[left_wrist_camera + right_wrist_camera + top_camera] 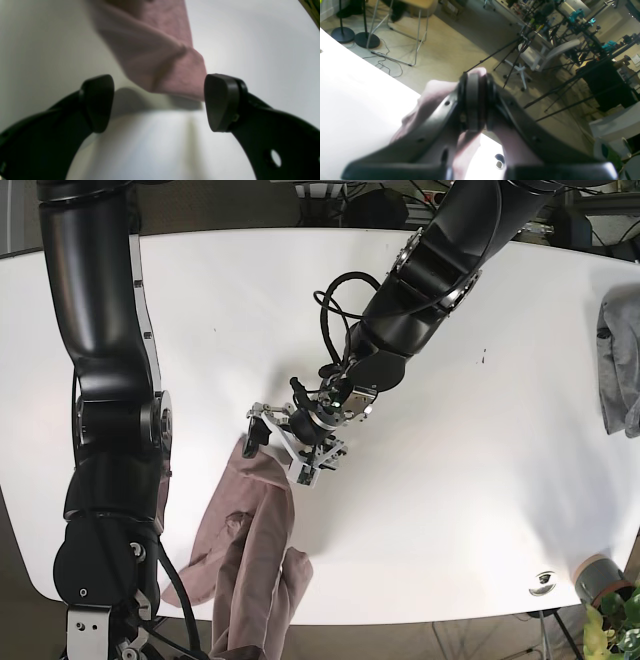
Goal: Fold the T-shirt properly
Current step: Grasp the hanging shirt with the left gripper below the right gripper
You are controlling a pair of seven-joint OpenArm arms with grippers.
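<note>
My left claw [158, 102] hangs wide open just above the white table [262, 62], its two black pads [221, 101] well apart with nothing between them; a folded corner of the pink T-shirt [160, 57] lies just ahead of the gap, close by my right-hand pad. From above, that corner sits at my left claw's tip while the rest trails away toward the table's near edge. There my right claw [476, 100] is clamped tight on bunched pink cloth, lifted over the edge.

T-shirt [250, 560] cut off at bottom edge, right tool [476, 100] blurred, perhaps pinching cloth
</note>
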